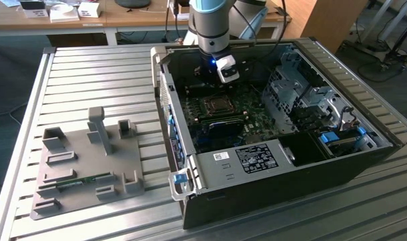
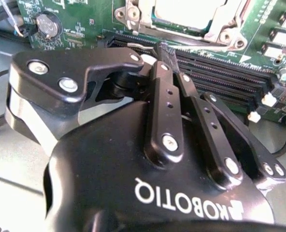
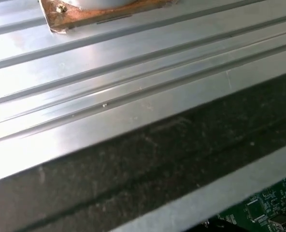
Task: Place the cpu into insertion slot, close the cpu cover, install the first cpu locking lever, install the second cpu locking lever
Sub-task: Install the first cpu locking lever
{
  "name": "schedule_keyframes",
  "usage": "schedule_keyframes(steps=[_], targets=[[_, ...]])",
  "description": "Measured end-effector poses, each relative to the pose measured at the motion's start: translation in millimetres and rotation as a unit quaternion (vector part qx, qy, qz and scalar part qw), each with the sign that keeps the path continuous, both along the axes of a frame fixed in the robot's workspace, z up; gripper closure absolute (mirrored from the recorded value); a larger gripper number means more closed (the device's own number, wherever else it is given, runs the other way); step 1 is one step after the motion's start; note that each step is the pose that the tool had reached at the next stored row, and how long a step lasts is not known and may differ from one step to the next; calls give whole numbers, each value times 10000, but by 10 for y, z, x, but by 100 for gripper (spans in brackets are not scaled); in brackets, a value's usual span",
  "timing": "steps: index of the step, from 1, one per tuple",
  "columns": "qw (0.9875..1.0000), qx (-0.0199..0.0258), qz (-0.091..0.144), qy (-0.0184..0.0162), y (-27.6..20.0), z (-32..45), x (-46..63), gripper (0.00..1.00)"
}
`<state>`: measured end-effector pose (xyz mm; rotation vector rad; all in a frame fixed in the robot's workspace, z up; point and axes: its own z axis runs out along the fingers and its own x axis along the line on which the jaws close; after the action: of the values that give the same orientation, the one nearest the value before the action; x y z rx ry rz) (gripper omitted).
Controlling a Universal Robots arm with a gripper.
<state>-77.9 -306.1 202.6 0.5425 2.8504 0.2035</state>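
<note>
- Your hand [image 2: 164, 50] is closed, its fingertips [image 2: 168, 54] pinched together on nothing.
- The cpu [image 2: 189, 12] sits in its socket just beyond those tips, the cpu cover [image 2: 133, 17] framing it.
- The memory slots [image 2: 220, 72] lie under the hand.
- The computer case [image 1: 364, 160] rests on the slatted bench [image 1: 89, 80].

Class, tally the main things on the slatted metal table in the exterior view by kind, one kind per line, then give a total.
Open black computer case: 1
Grey plastic fixture tray: 1
Green circuit strip on that tray: 1
Robot arm reaching into the case: 1
Total: 4
</note>
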Motion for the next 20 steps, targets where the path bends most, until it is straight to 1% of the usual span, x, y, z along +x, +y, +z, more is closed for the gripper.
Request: schedule_keyframes(steps=[4,6,20], targets=[[9999,-110,0,0,3,-40,0,89],[9999,-149,0,1,8,-60,0,89],[9999,-148,-6,1,59,-66,0,89]])
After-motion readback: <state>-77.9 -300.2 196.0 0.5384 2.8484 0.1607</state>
